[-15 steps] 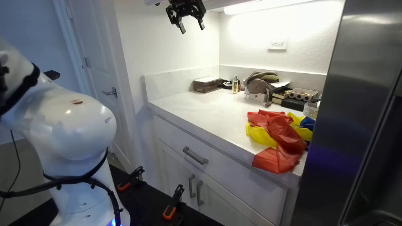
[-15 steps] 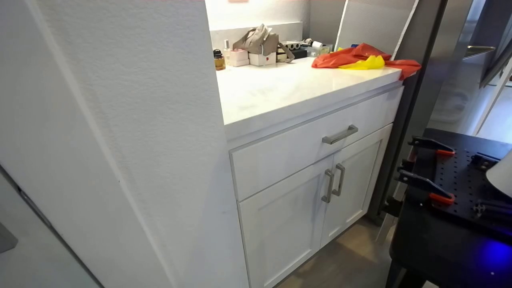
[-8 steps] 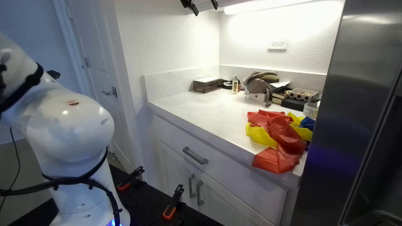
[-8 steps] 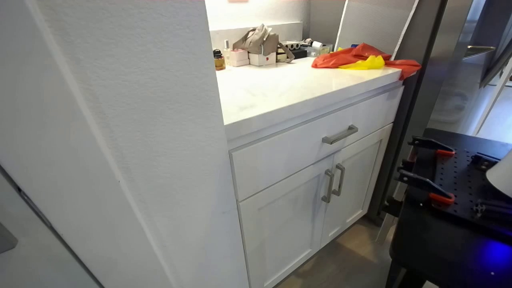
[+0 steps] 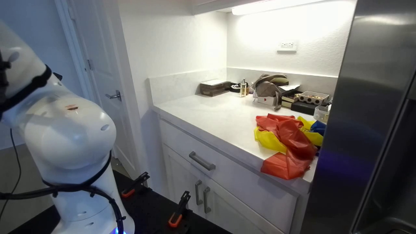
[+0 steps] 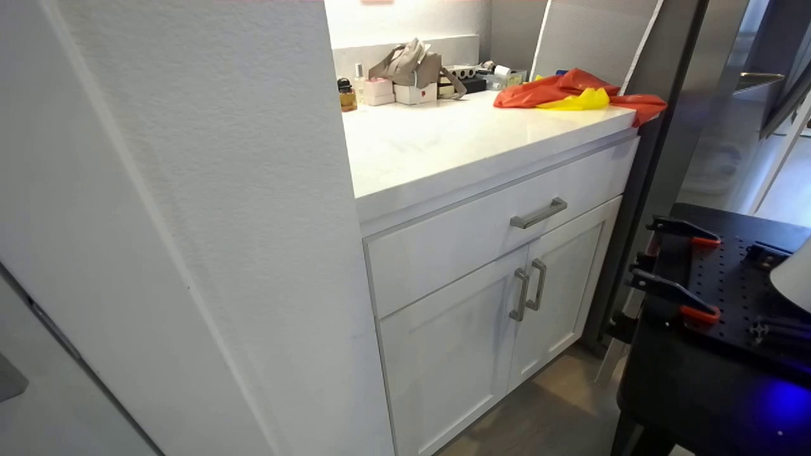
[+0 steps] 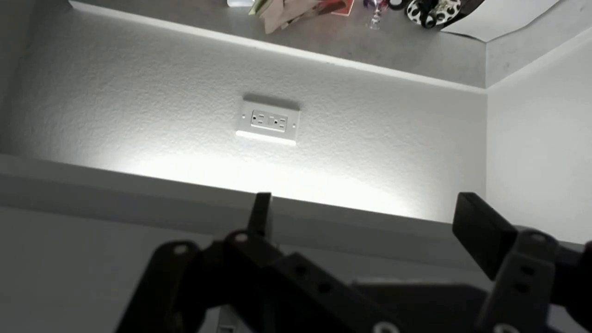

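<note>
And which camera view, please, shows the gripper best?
The wrist view: there the gripper is close and large, its fingers apart with nothing between them. Neither exterior view shows any of it; in an exterior view the arm appears, but its end is outside the picture.

- Cloth [image 5: 291, 138], red, yellow and blue: crumpled on white surface [image 5: 208, 112], one red end over front edge.
- Bag [image 5: 266, 88], grey-brown: slumped on white box [image 5: 266, 100], strap [image 5: 278, 101] hanging down.
- Perfume bottle [image 5: 243, 88]: upright, near bag.
- Dotted tray [image 5: 309, 99]: contents too small to tell.
- Outlet [image 7: 269, 121]: on wall [image 7: 370, 134], two sockets.
- Fridge [image 5: 357, 130]: steel, beside surface.
- Door [image 5: 97, 65]: white, lever handle [image 5: 114, 95].
</note>
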Robot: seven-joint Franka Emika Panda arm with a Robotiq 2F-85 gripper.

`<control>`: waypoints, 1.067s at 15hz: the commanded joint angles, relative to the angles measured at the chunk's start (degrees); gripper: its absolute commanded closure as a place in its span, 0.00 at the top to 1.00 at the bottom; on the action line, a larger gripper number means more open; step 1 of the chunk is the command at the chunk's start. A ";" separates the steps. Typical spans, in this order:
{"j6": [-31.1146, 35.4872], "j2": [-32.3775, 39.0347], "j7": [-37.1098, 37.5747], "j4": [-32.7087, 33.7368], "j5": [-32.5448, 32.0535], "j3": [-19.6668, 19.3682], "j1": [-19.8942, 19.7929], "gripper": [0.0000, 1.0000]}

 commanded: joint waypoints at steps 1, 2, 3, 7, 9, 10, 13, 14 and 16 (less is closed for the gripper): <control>4.58 3.24 1.14 3.68 -2.68 1.16 -2.44 1.00; 5.41 3.92 1.25 4.43 -3.03 1.18 -2.82 1.00; 5.99 4.47 1.20 5.08 -3.22 1.14 -3.10 1.00; 7.31 6.72 1.88 8.38 -3.28 1.11 -4.36 1.00; 7.19 7.48 2.44 9.90 -3.53 1.30 -4.85 1.00; 6.84 7.73 2.85 10.59 -3.72 1.46 -5.15 1.00; 7.21 8.34 4.01 12.12 -4.40 2.34 -6.37 1.00; 7.63 8.56 4.21 12.49 -4.73 2.46 -6.63 1.00; 8.18 9.00 4.82 13.41 -5.25 2.54 -6.95 1.00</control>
